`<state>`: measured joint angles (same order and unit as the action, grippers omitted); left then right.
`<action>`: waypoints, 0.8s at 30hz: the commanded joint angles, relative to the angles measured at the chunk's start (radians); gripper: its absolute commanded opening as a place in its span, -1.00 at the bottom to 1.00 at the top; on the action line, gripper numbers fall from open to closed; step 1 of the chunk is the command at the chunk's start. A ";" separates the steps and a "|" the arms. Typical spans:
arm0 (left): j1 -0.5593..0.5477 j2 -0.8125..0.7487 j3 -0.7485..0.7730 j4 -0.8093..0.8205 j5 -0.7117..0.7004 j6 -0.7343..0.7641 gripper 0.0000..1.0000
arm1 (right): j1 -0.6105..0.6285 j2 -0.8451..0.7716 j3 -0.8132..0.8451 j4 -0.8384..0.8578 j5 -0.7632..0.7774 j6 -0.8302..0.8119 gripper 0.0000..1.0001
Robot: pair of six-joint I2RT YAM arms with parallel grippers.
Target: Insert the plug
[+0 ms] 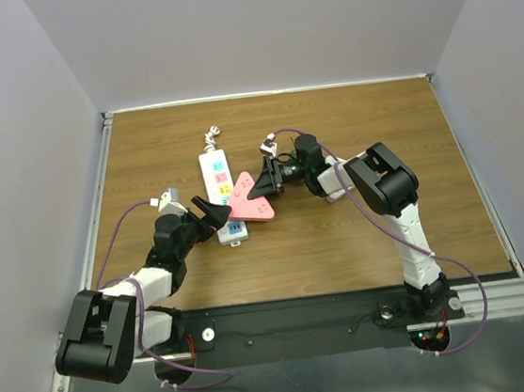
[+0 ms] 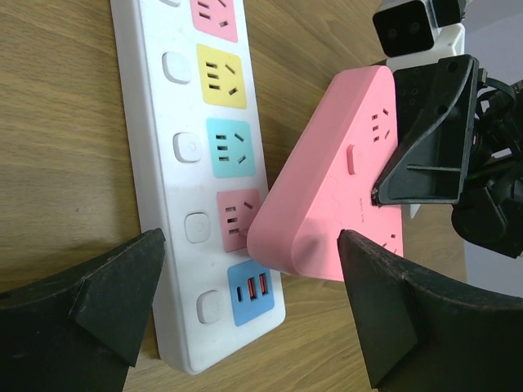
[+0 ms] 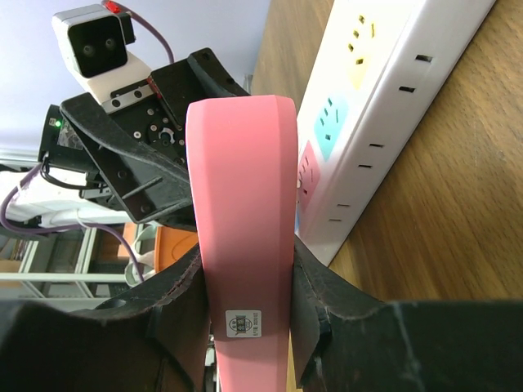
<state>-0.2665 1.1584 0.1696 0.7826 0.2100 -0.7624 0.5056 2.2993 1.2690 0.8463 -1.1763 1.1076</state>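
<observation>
Plug, pink, clenched in right gripper, tilted, perhaps touching white power strip; left gripper spread wide, grasping nothing.

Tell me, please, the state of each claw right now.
Left claw: open, holding nothing.
Right claw: closed on the pink plug.

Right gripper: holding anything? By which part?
Right gripper holds the pink plug, clamped across its flat faces at the end away from the power strip. Left gripper open, empty.

Left hand wide open, low; right hand clamped shut, facing it.
</observation>
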 commanded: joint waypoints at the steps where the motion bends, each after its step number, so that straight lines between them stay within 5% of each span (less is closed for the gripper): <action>1: 0.007 0.009 0.005 0.063 0.014 0.025 0.97 | 0.008 0.029 0.044 0.050 0.024 -0.012 -0.99; 24: 0.010 0.041 -0.007 0.093 0.022 0.023 0.97 | 0.008 0.045 0.055 0.074 0.103 0.023 -0.99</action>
<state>-0.2604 1.2041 0.1696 0.8211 0.2180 -0.7559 0.5064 2.3322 1.3128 0.8497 -1.1431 1.1233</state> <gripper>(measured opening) 0.986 0.415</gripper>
